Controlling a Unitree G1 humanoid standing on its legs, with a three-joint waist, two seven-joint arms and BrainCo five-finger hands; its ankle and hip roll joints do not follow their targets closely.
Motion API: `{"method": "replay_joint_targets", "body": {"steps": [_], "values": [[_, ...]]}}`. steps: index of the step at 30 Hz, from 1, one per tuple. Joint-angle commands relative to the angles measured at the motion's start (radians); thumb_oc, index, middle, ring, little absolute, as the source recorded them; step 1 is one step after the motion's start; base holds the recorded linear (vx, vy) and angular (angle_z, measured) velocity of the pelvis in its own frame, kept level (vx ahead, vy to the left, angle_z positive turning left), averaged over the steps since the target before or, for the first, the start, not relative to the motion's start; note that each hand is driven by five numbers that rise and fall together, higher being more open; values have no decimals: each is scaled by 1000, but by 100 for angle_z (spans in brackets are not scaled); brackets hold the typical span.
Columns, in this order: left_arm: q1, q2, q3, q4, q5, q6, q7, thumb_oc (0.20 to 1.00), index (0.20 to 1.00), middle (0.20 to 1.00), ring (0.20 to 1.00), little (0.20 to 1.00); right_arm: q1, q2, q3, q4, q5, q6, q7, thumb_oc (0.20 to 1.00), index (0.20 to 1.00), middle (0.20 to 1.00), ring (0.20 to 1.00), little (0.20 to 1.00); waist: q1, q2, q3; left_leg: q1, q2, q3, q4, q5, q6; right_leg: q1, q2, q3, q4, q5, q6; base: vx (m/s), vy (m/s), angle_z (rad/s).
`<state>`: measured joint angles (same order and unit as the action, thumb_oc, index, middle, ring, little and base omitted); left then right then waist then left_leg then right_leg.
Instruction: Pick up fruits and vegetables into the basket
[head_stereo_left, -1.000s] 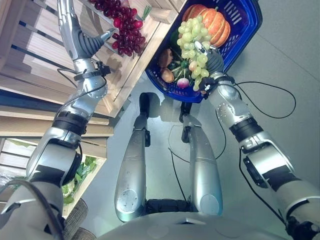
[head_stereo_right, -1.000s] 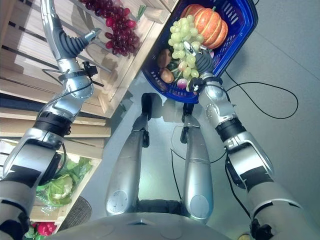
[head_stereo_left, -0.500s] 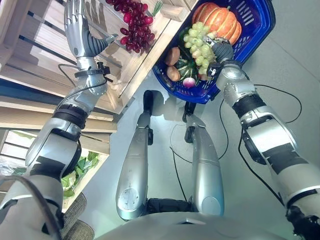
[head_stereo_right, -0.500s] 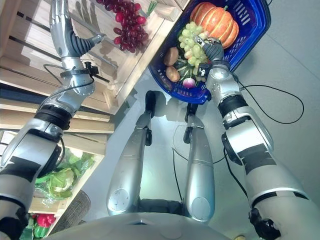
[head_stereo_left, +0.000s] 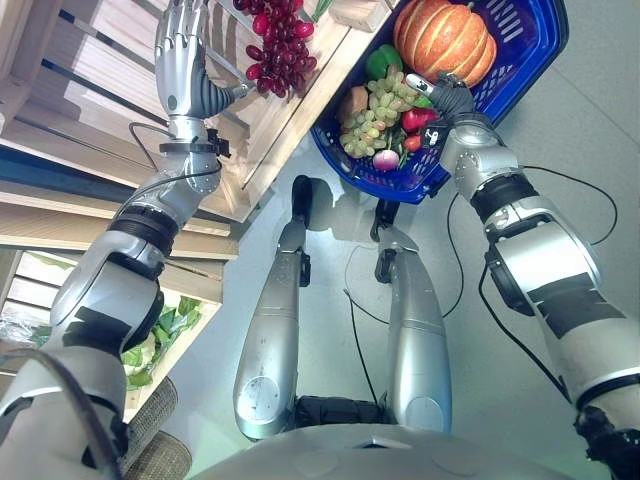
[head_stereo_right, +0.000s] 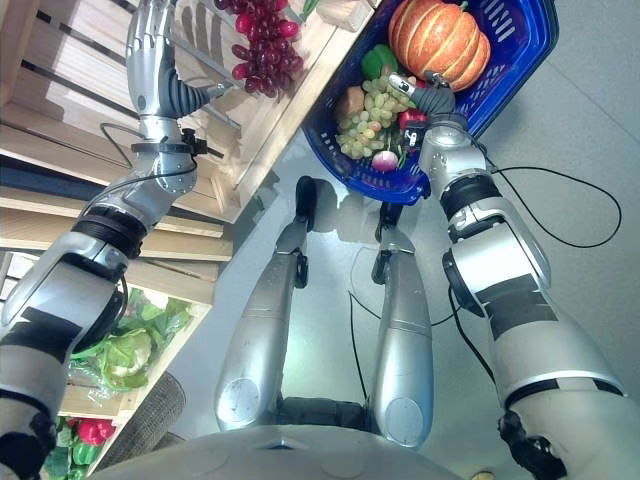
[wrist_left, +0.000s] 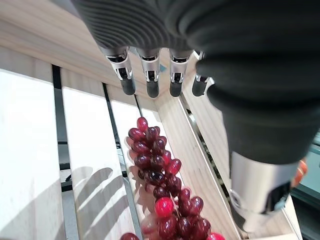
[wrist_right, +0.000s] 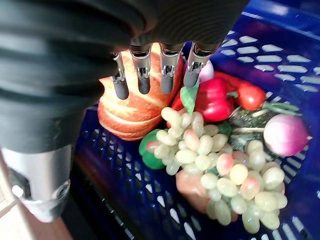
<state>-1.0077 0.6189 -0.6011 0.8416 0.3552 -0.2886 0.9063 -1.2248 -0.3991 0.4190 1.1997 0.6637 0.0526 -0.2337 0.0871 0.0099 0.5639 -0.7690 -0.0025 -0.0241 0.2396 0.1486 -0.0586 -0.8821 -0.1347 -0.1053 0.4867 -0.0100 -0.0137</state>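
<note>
My right hand (head_stereo_left: 452, 100) hangs over the blue basket (head_stereo_left: 525, 55), fingers (wrist_right: 142, 75) straight and holding nothing. A bunch of green grapes (wrist_right: 215, 165) lies in the basket just beneath it, beside a pumpkin (head_stereo_left: 445, 40), a red pepper (wrist_right: 212, 100), a pink radish (wrist_right: 282, 135) and a green pepper (head_stereo_left: 385, 62). My left hand (head_stereo_left: 182, 60) is raised flat and open over the wooden shelf. A bunch of red grapes (wrist_left: 160, 185) lies on the slats past its fingertips (wrist_left: 150, 85), apart from them.
The slatted wooden shelf (head_stereo_left: 90, 110) runs along the left, its edge next to the basket. A lower crate holds leafy greens (head_stereo_right: 125, 350) and red peppers (head_stereo_right: 90, 430). Grey floor (head_stereo_left: 560, 200) lies to the right.
My right hand has let go of the green grapes, which now lie in the basket. The left hand has sunk a little lower over the shelf. The camera has shifted.
</note>
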Motion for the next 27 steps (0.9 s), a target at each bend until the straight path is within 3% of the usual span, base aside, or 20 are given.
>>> {"method": "replay_joint_targets", "body": {"steps": [1, 6, 13, 19, 27], "values": [[-23, -24, 34, 29, 49, -25, 33, 1000, 1000, 1000, 1000, 1000, -23, -65, 41, 13, -28, -21, -12, 1000, 1000, 1000, 1000, 1000, -9, 113, -44, -31, 5, -11, 95, -54, 15, 54, -10, -12, -73, 49, 58, 0, 0, 0], [-41, 7, -22, 21, 265, 24, 76, 1000, 1000, 1000, 1000, 1000, -6, -73, 56, -29, -69, -87, -27, 1000, 1000, 1000, 1000, 1000, -20, 113, -44, -18, 8, -6, 84, -52, 11, 64, -7, -6, -83, 54, 60, 0, 8, 0], [-93, 79, -116, -14, 358, 103, 83, 1000, 1000, 1000, 1000, 1000, 100, -107, 65, -208, -99, -199, -8, 1000, 1000, 1000, 1000, 1000, -59, 106, -44, 11, 15, 13, 67, -50, 3, 85, -6, 10, -99, 60, 67, 0, 53, -2], [-132, 158, -186, -44, 464, 163, 27, 1000, 1000, 1000, 1000, 1000, 255, -172, 37, -405, -104, -310, -30, 1000, 1000, 1000, 1000, 1000, -111, 92, -44, 51, 25, 37, 45, -53, -5, 115, -6, 28, -121, 67, 77, -3, 59, -4], [-226, 215, -286, -22, 507, 199, -93, 1000, 1000, 1000, 1000, 1000, 357, -229, -12, -506, -60, -386, -61, 1000, 1000, 1000, 1000, 1000, -159, 81, -44, 54, 37, 54, 46, -63, -10, 112, -3, 46, -128, 67, 83, -4, 29, -8]]}}
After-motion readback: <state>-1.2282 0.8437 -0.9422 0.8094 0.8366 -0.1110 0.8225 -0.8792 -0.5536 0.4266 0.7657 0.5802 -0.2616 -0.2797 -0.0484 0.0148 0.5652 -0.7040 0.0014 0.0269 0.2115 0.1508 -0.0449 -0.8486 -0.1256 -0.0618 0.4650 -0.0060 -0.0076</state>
